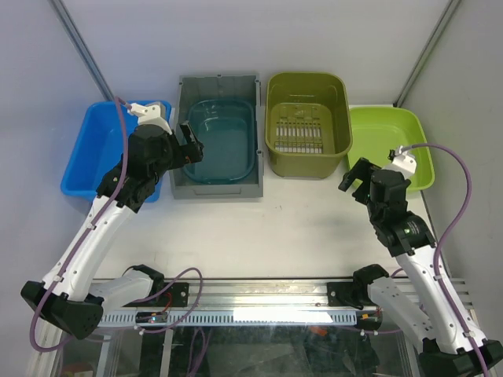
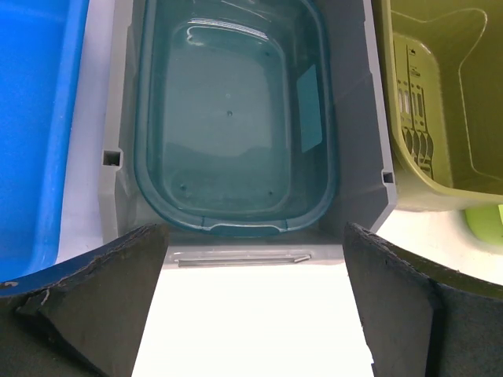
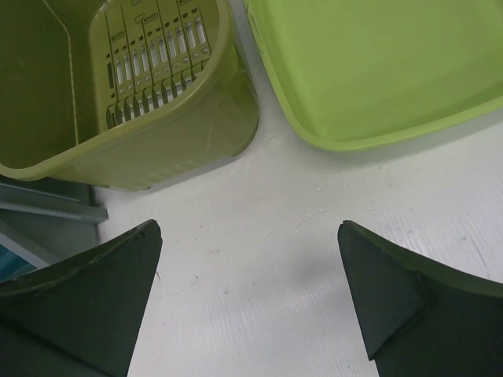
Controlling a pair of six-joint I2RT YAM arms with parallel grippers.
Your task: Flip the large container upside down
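Ben: What is the room like?

Mia: There is a white table (image 1: 299, 228) with grey walls (image 1: 236, 39) around it. Four boxes stand in a row at the far edge. There is a blue bin (image 1: 90, 153), a grey bin (image 1: 220, 191), an olive basket (image 1: 308, 162) and a lime tray (image 1: 393, 137).

Ben: Which one is the big one?

Mia: The grey bin looks the biggest. It stands the right way up, second from the left. A see-through teal tub (image 1: 228, 145) sits inside it.

Ben: Is there room to move?

Mia: Yes. The table is bare from the bins back to the arms. But the bins stand close side by side. Only a thin strip of table shows between the blue bin and the grey bin. The basket is just beside the grey bin's other side.

Ben: What are the grippers doing?

Mia: The left gripper (image 1: 192, 141) is by the grey bin's left side, over the tub's rim in the top view. Its jaws are wide and hold nothing. The right gripper (image 1: 354, 177) is over bare table, near the basket and the tray. Its jaws are wide and hold nothing too.

Ben: What can't you see well?

Mia: The left arm hides the blue bin's near right corner. The left gripper is high above the table. The tub has a pale sticker I can't read. In the right wrist view, the grey bin is cut off at the left edge.
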